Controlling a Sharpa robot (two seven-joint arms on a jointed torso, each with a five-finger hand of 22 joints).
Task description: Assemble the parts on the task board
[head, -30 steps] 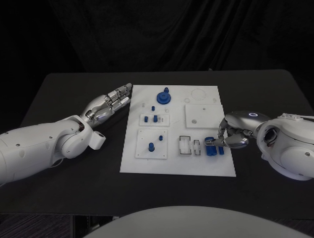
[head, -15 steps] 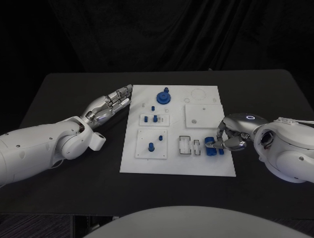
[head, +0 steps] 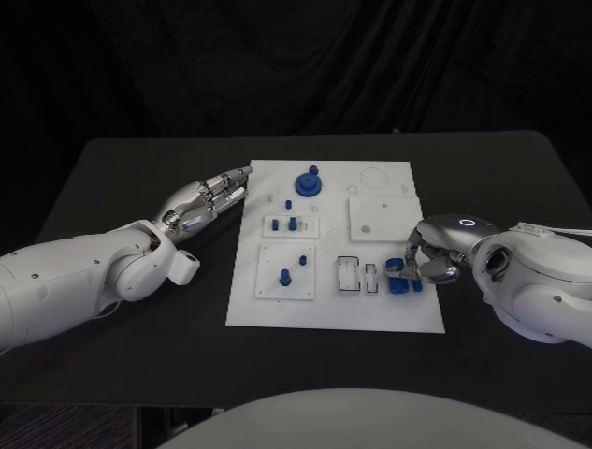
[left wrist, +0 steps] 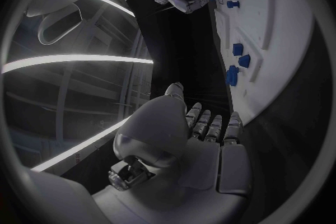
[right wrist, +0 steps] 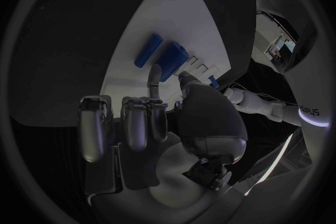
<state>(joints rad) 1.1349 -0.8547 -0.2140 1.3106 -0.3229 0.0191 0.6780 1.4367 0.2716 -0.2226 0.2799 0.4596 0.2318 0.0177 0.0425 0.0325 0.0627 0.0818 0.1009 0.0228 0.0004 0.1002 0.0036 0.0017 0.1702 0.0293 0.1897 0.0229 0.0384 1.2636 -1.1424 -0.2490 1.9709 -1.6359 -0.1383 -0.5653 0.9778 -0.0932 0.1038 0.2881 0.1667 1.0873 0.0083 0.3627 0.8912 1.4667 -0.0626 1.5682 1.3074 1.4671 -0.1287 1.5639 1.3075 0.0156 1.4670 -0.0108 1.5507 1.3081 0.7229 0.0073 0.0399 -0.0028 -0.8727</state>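
The right hand (head: 430, 260) is seen at the right edge of the task board (head: 336, 313), near side, w/ fingers curled in toward the blue parts (head: 401, 278) lying there. From the right wrist view two long blue pieces (right wrist: 162, 55) lie just beyond the fingertips (right wrist: 154, 75), side by side, on the white board. One finger reaches out to them; whether it touches or already pinches one can't be told, so the hand's state is left as unclear.

Key relation: the parts lie to the left of the right hand, directly ahead of its fingers, long axes approx. front to back on the board, i.e. not in line with the fingers. A pinch across the short side is judged the likely need. Empty slots (head: 359, 276) sit just left of the parts.

The left hand (head: 204, 201) is held at the board's far left edge, fingers straight and apart, nothing in it, well apart from those parts. The right hand is clearly nearer.

Other blue parts stand further up the board: a round piece (head: 308, 181) at the far end, small pegs (head: 290, 224) mid-board.
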